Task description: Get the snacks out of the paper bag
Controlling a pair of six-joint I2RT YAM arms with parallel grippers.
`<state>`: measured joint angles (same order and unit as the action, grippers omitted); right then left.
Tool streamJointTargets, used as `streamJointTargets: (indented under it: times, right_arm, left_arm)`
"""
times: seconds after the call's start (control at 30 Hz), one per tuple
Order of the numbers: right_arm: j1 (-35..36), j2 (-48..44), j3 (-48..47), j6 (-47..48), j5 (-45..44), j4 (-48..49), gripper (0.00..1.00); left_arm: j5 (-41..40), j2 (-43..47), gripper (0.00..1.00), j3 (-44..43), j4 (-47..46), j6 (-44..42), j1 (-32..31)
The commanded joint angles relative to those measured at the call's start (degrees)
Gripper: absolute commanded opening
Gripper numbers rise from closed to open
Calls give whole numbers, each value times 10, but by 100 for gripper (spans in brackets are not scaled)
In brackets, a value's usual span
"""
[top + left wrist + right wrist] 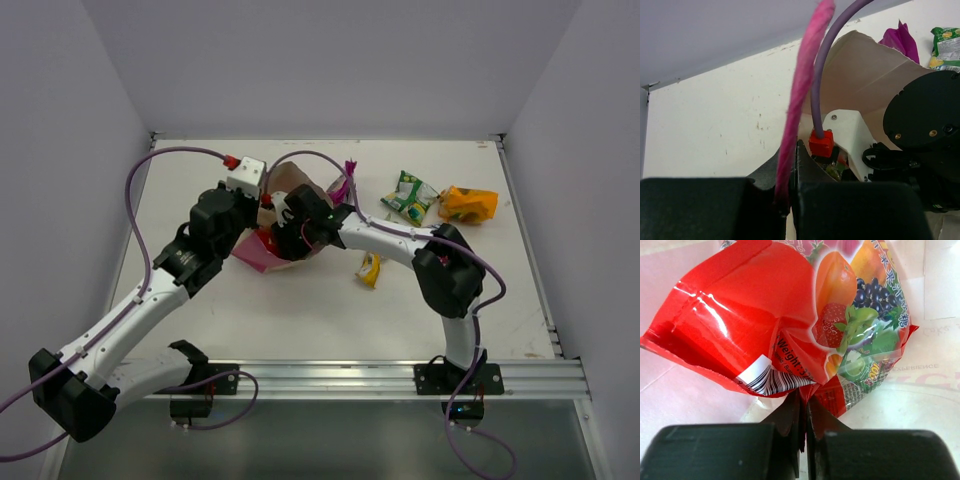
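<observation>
Red packet (765, 315) pinched above right hand (802, 407) inside bag (292, 180); left hand (792, 192) clamps cord (801, 100).

The top external camera looks down from high behind the near edge, taking in the whole worktop (300, 310). The left wrist camera faces the far wall (715, 30), close beside the paper bag (865, 85). The right wrist camera sits almost against a red packet (740, 305). Top and left views share the bag.

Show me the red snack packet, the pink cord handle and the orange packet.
red snack packet (740, 315): right wrist view, glossy red back panel.
pink cord handle (799, 105): left wrist view, midway up the cord.
orange packet (468, 203): top external view, its middle.
</observation>
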<state>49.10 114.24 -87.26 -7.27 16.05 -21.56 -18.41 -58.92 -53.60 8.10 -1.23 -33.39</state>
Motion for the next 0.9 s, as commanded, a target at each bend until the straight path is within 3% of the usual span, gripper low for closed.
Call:
streamJointTargets:
  times: [0.0, 0.43, 0.87]
  right_arm:
    - [-1, -33, 21, 4, -21, 49, 0]
    - [-1, -186, -38, 10, -59, 57, 0]
    - [-4, -218, -94, 40, -115, 64, 0]
  left_arm:
    - [0, 20, 0, 1, -30, 0, 3]
    - [-50, 12, 0, 3, -16, -21, 3]
    - [-64, 16, 0, 3, -11, -27, 3]
